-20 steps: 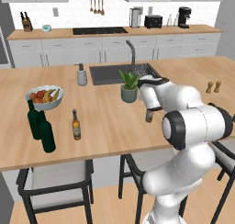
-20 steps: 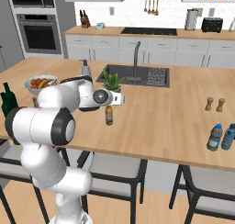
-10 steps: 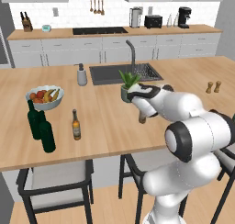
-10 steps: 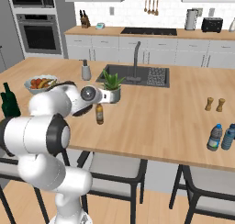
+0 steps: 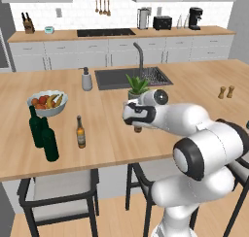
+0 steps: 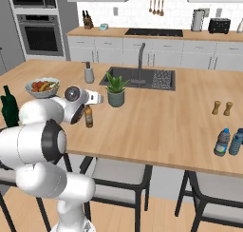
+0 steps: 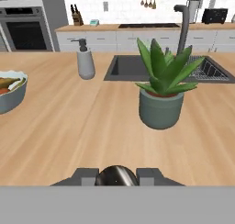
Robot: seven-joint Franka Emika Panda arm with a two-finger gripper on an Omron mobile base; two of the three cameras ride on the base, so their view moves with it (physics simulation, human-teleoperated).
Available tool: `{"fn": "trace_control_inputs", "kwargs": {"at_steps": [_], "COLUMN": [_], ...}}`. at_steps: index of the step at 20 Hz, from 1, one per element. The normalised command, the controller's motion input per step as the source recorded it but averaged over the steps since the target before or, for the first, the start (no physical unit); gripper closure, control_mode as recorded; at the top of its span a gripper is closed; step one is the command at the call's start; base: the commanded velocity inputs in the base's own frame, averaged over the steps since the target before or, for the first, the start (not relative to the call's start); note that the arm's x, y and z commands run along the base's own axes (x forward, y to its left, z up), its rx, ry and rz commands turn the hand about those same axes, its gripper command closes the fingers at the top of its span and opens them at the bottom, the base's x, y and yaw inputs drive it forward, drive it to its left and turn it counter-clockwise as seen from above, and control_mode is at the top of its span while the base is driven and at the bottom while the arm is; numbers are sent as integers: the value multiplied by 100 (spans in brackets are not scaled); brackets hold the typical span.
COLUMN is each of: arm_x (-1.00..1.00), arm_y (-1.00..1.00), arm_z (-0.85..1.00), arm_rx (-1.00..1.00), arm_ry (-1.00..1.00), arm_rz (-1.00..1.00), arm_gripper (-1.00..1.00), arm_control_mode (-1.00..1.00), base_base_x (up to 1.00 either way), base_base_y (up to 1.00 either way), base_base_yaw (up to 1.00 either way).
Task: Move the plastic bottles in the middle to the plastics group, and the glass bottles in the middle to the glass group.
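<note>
Hanging upright in the closed hand (image 6: 88,113) above the worktop (image 5: 112,139), the brown beer bottle (image 6: 88,117) sits just beside the potted plant (image 5: 137,88), with the glass group (image 5: 48,134) well off to the arm's left.

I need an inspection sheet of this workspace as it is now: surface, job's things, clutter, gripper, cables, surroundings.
Surface: wooden island counter with a sink.
Job's things: small brown beer bottle hangs in the gripper; two tall dark green wine bottles and a small amber beer bottle stand together at the left; two blue-capped plastic bottles at the right edge.
Clutter: fruit bowl, grey soap dispenser, potted green plant, two small wooden shakers.
Gripper: gripper shut on the bottle's neck.
Cables: nothing seen.
Surroundings: back counter with stovetop, built-in oven, stools.
</note>
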Motion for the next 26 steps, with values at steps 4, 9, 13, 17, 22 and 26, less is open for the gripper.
{"fn": "trace_control_inputs", "kwargs": {"at_steps": [4,9,13,17,22,26], "arm_x": [-11,-12,-3,-1,-21,-33], "arm_y": [68,60,48,44,35,23], "arm_z": [3,5,1,0,0,0], "arm_rx": [0,0,0,0,0,0], "arm_ry": [0,0,1,0,4,2], "arm_rz": [0,0,0,0,0,0], "arm_gripper": [100,100,100,100,100,100], "arm_control_mode": [-100,-100,-100,-100,-100,-100], "base_base_x": [0,0,0,0,0,0], "base_base_y": [0,0,0,0,0,0], "base_base_yaw": [0,0,0,0,0,0]}}
